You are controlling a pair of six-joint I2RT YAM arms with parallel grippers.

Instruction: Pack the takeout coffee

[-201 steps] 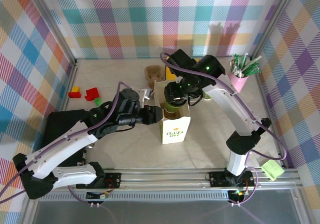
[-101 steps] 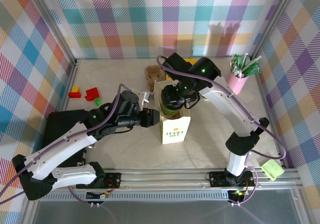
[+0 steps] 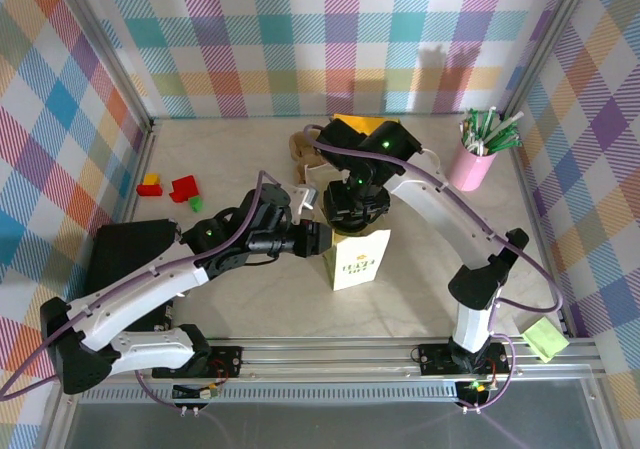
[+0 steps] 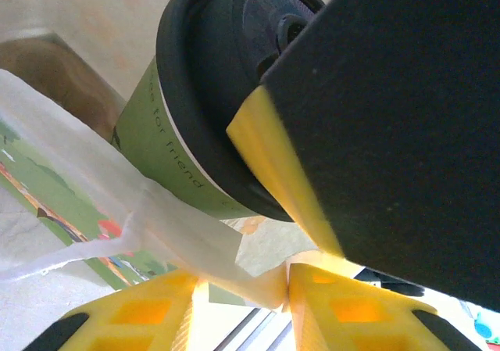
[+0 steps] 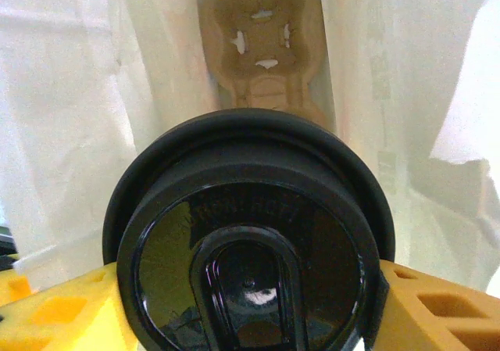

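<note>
- The right fingers [image 5: 437, 312] pinched the takeout coffee [image 5: 250, 265] by its black lid, and they'd sunk lower than a second before, into the mouth of the paper bag [image 3: 362, 261].
- From above, the cup's green band, visible earlier, was now hidden beneath the wrist.
- The left fingers [image 4: 133, 316] closed further on the bag's rim.
- The bag had slid slightly right on the bench [image 3: 250, 179].

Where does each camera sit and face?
Top: above and behind the bases, looking down on the table; both arms meet at the bag.
Left wrist: looks across at the coffee cup; left hand pinches the bag's edge.
Right wrist: looks down into the bag; right hand holds the cup.
Shared: cup, bag.
</note>
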